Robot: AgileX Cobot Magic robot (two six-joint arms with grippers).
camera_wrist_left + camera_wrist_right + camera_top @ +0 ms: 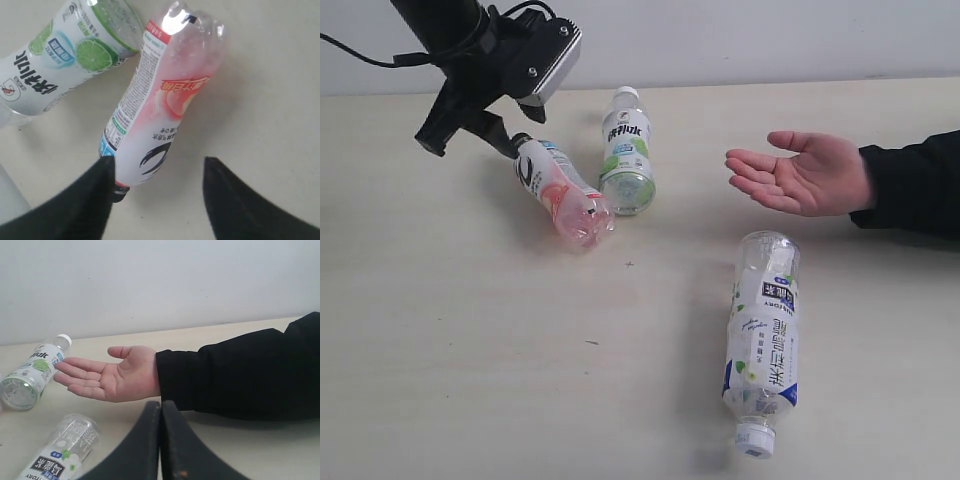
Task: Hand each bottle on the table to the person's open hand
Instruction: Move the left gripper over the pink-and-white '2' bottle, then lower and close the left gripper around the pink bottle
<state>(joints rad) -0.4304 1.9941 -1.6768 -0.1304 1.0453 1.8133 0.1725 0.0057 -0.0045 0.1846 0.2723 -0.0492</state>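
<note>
A pink-tinted bottle (560, 190) (165, 100) with a black cap lies on the table (470, 330). My left gripper (470, 147) (157, 164) hangs open over its cap end. One finger (95, 195) is beside the cap, the other stands apart, and nothing is gripped. A green-labelled, white-capped bottle (625, 150) (55, 70) (30, 375) lies right beside it. A third bottle with a blue and white label (765, 340) (60, 452) lies nearer the front. The person's open hand (800, 172) (112, 376) is held palm up on the right. My right gripper (161, 407) is shut and empty, well away from the black sleeve (235, 375).
The person's black-sleeved forearm (915, 185) reaches in from the right edge, low over the table. A pale wall (770, 35) runs along the table's far edge. Bare tabletop lies at the front left.
</note>
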